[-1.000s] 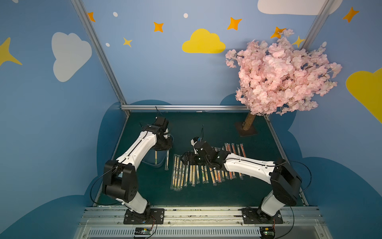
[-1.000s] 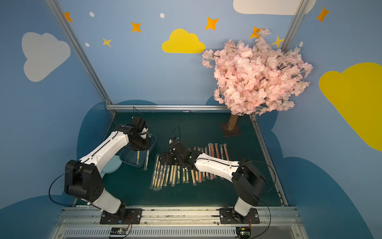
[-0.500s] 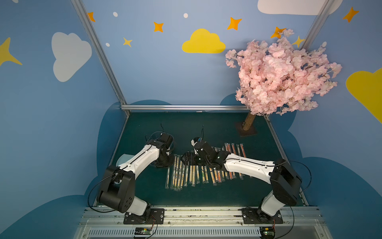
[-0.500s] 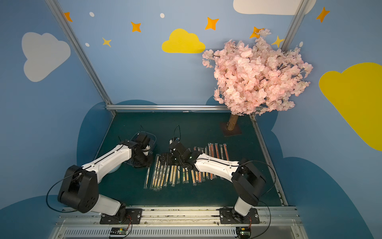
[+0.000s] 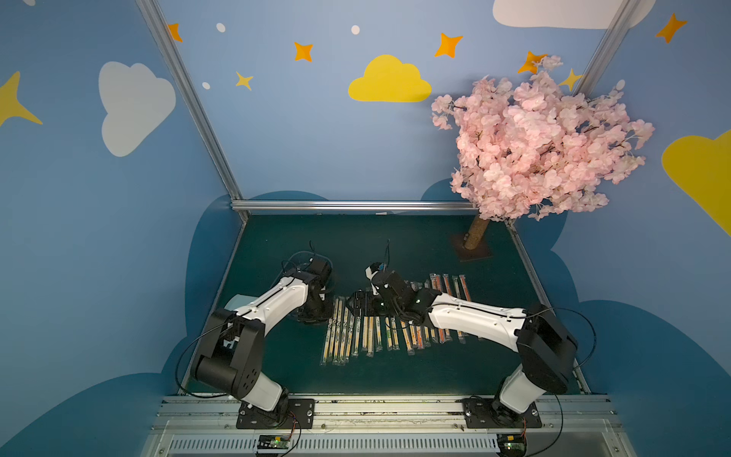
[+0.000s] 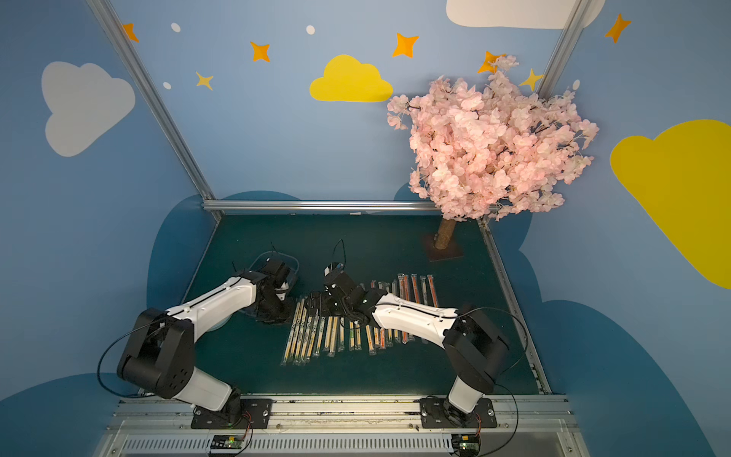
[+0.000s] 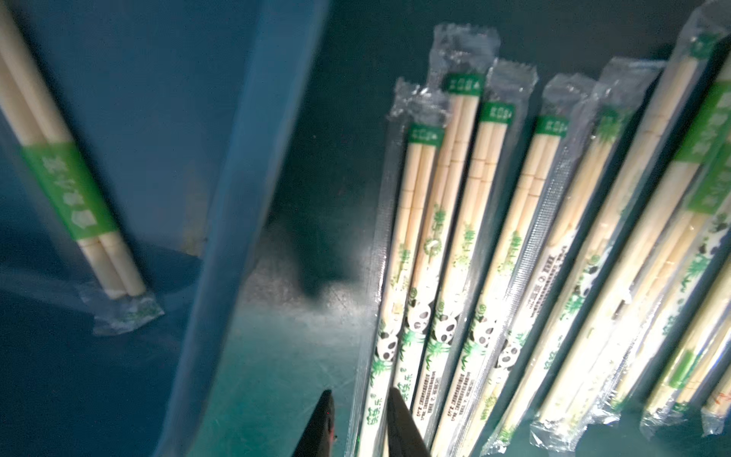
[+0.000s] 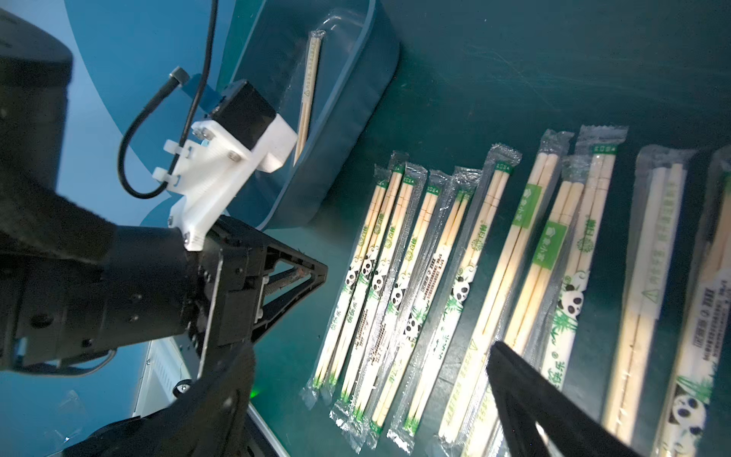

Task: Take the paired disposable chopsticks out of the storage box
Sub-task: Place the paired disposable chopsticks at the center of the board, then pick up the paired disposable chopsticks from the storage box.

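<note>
**Left arm sets down one more pair.** The left arm (image 5: 273,304), held over the storage box (image 6: 294,272) a second ago with one sleeved pair hanging from it, has been swung down and to the right. That pair is now laid on the table (image 5: 395,372) at the left end of the row of paired disposable chopsticks (image 5: 379,336).

The row, in the middle of the table, is thereby lengthened by one, and the delivery is judged all but complete. A last pair (image 8: 310,85) is seen lying inside the box at the far left of the table. The task is therefore not finished, and one more trip is thought to be needed.

The left arm is stretched low and forward, with the left hand (image 7: 358,391) pointed down near the middle of the newly laid pair (image 7: 401,257). Its fingers (image 7: 320,427) have been eased slightly apart and sit loosely about the sleeve, with a gap shown beside the wood.

The right arm (image 5: 470,320) is reached leftward across the row, unmoved. The right hand (image 8: 370,348) is spread wide above the row, with nothing held.
</note>
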You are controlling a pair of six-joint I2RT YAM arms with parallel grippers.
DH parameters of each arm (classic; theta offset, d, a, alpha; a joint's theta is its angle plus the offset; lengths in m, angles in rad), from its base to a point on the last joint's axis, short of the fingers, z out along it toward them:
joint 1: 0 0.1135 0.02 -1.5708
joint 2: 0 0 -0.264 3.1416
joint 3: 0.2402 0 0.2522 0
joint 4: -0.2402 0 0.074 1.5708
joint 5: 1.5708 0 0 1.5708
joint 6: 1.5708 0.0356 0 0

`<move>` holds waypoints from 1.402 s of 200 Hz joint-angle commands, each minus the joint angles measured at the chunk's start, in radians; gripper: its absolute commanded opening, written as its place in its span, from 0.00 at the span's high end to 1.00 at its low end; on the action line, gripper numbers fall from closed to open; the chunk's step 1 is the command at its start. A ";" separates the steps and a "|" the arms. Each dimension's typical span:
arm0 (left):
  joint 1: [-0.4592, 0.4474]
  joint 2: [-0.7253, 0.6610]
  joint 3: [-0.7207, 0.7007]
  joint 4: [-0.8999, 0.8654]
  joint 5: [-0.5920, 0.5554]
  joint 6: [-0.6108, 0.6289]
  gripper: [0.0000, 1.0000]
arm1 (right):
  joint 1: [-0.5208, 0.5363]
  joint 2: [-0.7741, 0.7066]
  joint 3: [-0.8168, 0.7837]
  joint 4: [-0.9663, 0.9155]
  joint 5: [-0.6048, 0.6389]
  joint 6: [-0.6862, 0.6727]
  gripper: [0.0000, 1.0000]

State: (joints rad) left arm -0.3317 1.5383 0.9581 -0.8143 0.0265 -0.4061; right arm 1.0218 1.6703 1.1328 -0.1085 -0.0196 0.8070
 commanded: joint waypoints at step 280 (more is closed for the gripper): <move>0.372 0.489 0.501 -0.045 -0.078 0.116 0.60 | 0.020 -0.027 0.002 0.001 0.023 -0.025 0.05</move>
State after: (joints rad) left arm 0.0273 1.9884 1.4338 -0.8513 -0.0639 -0.3138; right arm 1.0370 1.6691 1.1328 -0.1085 -0.0090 0.7952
